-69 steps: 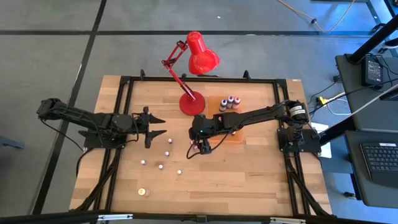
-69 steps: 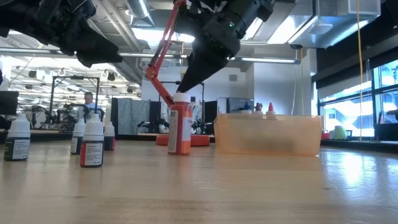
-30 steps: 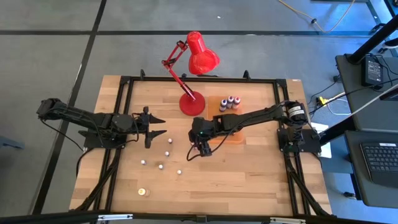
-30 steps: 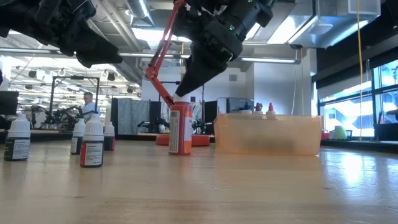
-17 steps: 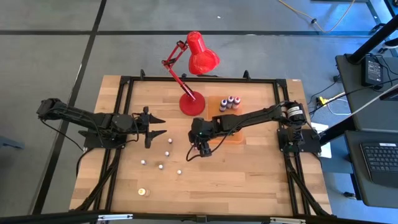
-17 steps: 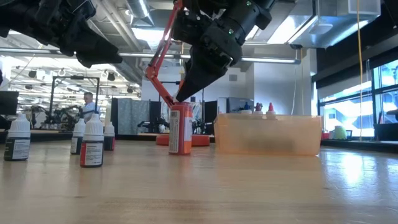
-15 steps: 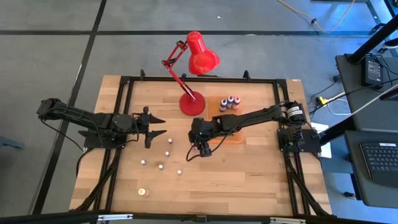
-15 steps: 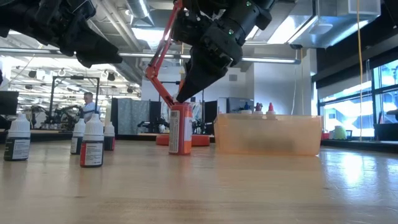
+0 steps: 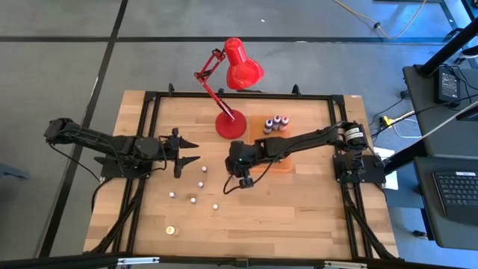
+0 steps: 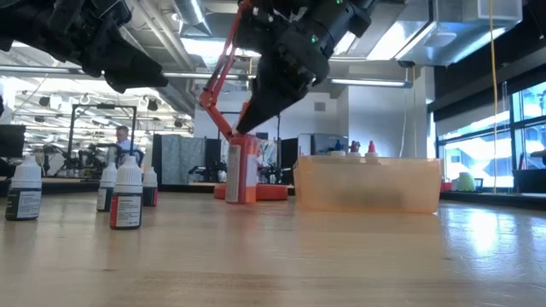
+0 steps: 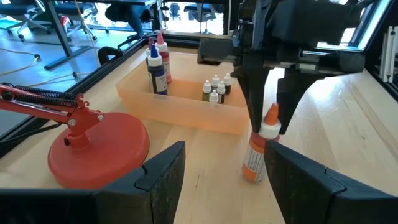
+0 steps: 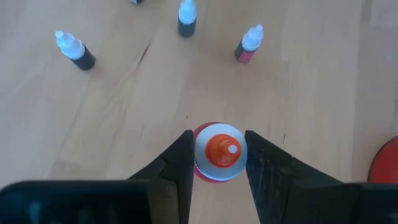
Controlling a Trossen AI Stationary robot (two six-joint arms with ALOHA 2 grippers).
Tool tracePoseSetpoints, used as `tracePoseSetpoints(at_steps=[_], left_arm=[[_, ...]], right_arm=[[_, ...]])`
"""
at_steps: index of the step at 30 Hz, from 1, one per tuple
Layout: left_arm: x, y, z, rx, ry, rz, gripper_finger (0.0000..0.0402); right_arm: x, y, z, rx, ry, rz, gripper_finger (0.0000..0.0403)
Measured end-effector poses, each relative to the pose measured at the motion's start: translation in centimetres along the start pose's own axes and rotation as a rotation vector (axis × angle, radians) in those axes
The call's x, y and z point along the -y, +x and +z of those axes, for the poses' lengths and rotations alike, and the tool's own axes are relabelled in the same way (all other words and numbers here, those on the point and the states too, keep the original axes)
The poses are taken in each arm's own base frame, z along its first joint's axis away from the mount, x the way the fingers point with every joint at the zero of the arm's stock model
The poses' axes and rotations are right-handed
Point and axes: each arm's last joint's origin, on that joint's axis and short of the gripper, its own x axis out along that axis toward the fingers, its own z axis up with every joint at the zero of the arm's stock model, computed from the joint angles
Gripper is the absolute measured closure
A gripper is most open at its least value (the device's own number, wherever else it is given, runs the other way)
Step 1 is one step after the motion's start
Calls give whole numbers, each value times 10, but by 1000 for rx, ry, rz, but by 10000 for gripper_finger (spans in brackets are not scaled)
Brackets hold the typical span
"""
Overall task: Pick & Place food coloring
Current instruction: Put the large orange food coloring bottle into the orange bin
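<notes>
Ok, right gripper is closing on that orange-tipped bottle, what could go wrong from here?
The right gripper pinches only the neck of the orange-tipped bottle, which looks tilted in the left wrist view, so it may swing or slip when lifted. The red desk lamp base stands close beside it, and the orange tray wall needs clearance.

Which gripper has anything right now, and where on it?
The right gripper pinches the orange-capped bottle at its white neck; the left gripper holds nothing.

Table centre [image 9: 299, 202]: one bottle [image 11: 256, 152] between the right gripper's [image 12: 217, 163] fingers — lamp base [image 9: 231, 125] behind it, tray [image 11: 186, 106] holding more bottles to its right. Small bottles [image 9: 193, 185] scattered left of it — left gripper [image 9: 188, 152] over them.
</notes>
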Motion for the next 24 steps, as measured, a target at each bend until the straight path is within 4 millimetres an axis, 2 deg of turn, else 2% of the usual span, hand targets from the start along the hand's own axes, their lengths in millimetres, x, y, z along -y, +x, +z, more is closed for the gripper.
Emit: tracePoseSetpoints(at_steps=[3, 7, 14, 20, 24], left_arm=[[0, 0, 0, -1, 0, 0, 189], [0, 0, -2, -19, 4, 3, 187], [-1, 0, -2, -19, 1, 14, 188], [-1, 0, -2, -18, 1, 14, 189], [-1, 0, -2, -17, 0, 15, 187]], right_arm=[[1, -16, 6, 28, -8, -6, 283], [1, -55, 12, 39, 4, -39, 283], [3, -113, 4, 5, 55, -310, 283], [6, -133, -26, -31, 151, -357, 283], [13, -130, -53, -84, 210, -446, 283]])
